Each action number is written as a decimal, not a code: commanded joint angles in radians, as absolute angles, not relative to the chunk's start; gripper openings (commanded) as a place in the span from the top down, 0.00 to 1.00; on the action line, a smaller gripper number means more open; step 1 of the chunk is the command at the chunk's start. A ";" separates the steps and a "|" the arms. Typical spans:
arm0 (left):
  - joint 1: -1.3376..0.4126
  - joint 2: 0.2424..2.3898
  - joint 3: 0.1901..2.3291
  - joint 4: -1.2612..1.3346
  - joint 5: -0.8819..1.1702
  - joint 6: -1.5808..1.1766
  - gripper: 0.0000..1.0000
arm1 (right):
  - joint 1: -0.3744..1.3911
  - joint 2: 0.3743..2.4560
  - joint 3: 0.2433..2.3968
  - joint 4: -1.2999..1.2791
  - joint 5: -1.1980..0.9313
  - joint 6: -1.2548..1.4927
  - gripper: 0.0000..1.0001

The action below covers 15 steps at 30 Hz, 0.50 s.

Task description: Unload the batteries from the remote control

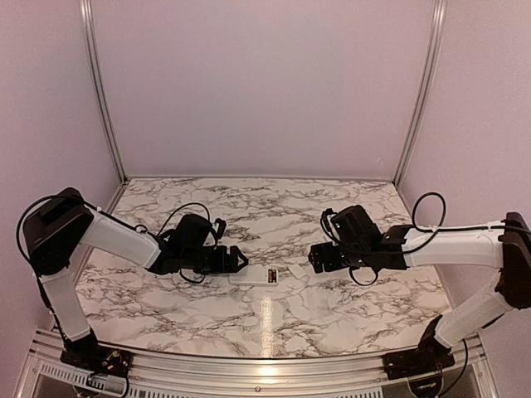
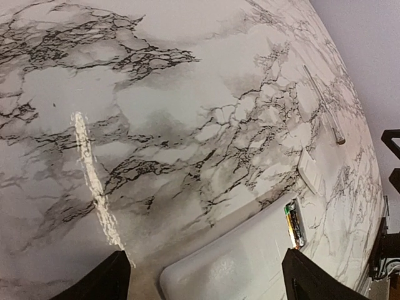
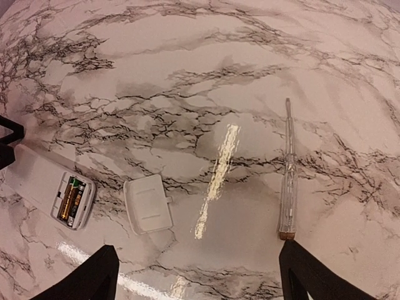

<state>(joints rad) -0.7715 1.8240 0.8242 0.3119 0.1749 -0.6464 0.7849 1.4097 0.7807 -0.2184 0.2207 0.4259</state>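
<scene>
The white remote control (image 1: 253, 276) lies flat mid-table, back side up, with its battery bay uncovered. Two batteries (image 3: 71, 200), one gold-brown and one dark, sit side by side in the bay; the left wrist view shows them at the remote's far end (image 2: 294, 224). My left gripper (image 2: 205, 257) is open, its fingers wide apart over the rounded near end of the remote (image 2: 237, 265) without touching it. My right gripper (image 3: 199, 250) is open over bare marble to the right of the remote (image 3: 34, 175), with nothing between its fingers.
The detached white battery cover (image 3: 147, 204) lies on the marble just right of the remote. A long thin clear-handled rod (image 3: 289, 181) lies further right, near my right gripper's finger. Metal frame posts and pale walls enclose the table.
</scene>
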 commanded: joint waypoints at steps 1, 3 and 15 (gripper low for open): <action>-0.765 1.759 0.813 0.185 -0.023 -0.609 0.11 | 0.778 1.442 0.781 -0.271 0.352 0.465 0.13; -0.765 1.721 0.797 0.162 -0.102 -0.602 0.11 | 0.774 1.464 0.784 -0.290 0.382 0.477 0.13; -0.767 1.452 0.642 0.203 -0.313 -0.560 0.01 | 0.629 1.560 0.738 -0.153 0.239 0.441 0.34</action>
<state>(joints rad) -0.7708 1.5166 0.6800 0.1967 -0.2291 -0.5884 0.6632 1.5192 0.7391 -0.2157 0.2951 0.4618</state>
